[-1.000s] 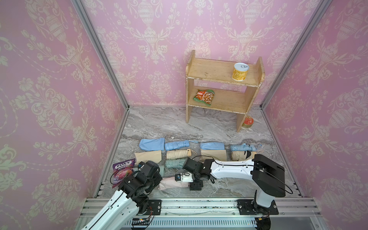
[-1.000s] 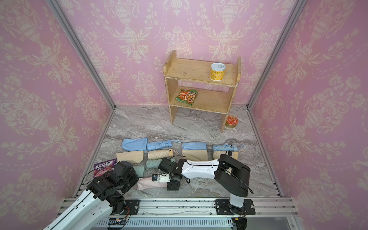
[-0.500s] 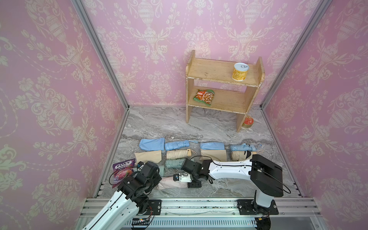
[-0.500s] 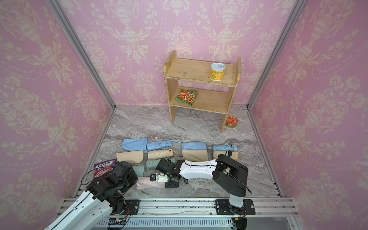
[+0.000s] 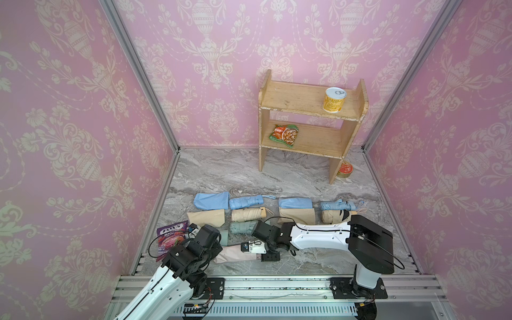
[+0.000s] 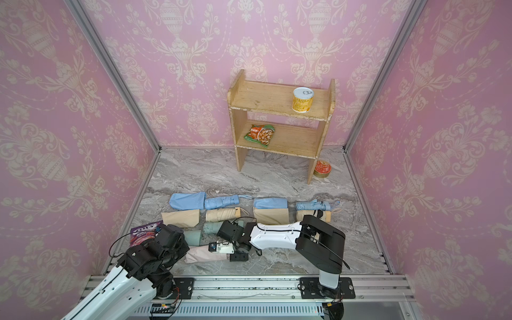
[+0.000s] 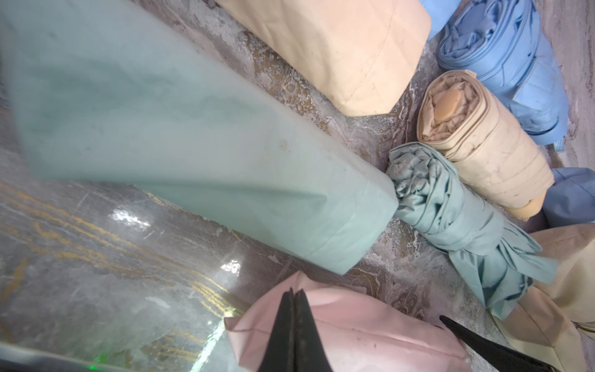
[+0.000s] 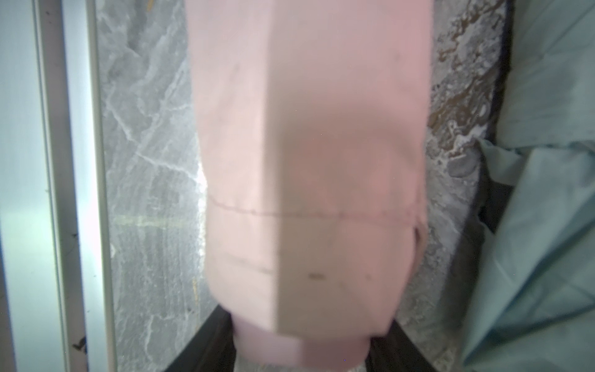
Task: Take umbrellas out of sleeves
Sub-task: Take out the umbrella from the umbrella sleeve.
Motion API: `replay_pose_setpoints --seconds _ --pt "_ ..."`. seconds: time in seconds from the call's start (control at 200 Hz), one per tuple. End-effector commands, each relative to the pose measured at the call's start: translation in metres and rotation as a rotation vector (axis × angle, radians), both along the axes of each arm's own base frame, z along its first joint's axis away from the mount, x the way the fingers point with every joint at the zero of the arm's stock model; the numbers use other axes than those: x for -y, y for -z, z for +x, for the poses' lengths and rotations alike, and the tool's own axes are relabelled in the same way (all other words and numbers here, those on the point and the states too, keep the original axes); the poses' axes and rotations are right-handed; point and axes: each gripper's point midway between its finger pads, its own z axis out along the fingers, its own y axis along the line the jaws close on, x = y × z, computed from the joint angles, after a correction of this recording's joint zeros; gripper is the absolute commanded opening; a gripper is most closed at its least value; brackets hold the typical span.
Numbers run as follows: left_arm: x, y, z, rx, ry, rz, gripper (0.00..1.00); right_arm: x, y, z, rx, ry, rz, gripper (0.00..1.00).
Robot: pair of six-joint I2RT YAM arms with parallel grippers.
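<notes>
At the near edge of the worktop (image 5: 304, 177), your left end effector (image 7: 294, 291) pinches the pink sleeve (image 7: 338, 325); your right end effector (image 8: 308, 315) clasps the umbrella handle (image 8: 302, 354).

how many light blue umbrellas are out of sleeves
2. One light blue umbrella lies between the two blue sleeves in the back row; the other ends that row. Others may be hidden.

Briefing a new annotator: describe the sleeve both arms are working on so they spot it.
Before the wooden shelf, umbrellas and sleeves lie in rows on the marble floor. Nearest the rail lies the pink sleeve, left gripper pinching one end, right gripper clasping the pink handle poking out: the only pink one.
</notes>
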Motion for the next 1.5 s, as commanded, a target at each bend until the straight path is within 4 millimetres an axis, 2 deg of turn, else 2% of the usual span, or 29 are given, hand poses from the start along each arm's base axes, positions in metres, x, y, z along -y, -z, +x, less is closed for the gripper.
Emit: replay_pose_setpoints --seconds 0.0,0.565,1.491 --pt "-0.017 -0.009 0.001 0.028 -0.018 0.086 0.00 0.007 0.004 -0.006 -0.020 -0.006 -0.040 0.44" --pt "-0.037 -0.030 0.008 0.109 -0.062 0.179 0.00 0.006 0.005 -0.004 -0.012 0.002 -0.041 0.44" --pt "-0.073 -0.039 0.004 0.131 -0.193 0.331 0.00 0.003 0.000 0.004 0.027 0.029 -0.027 0.44"
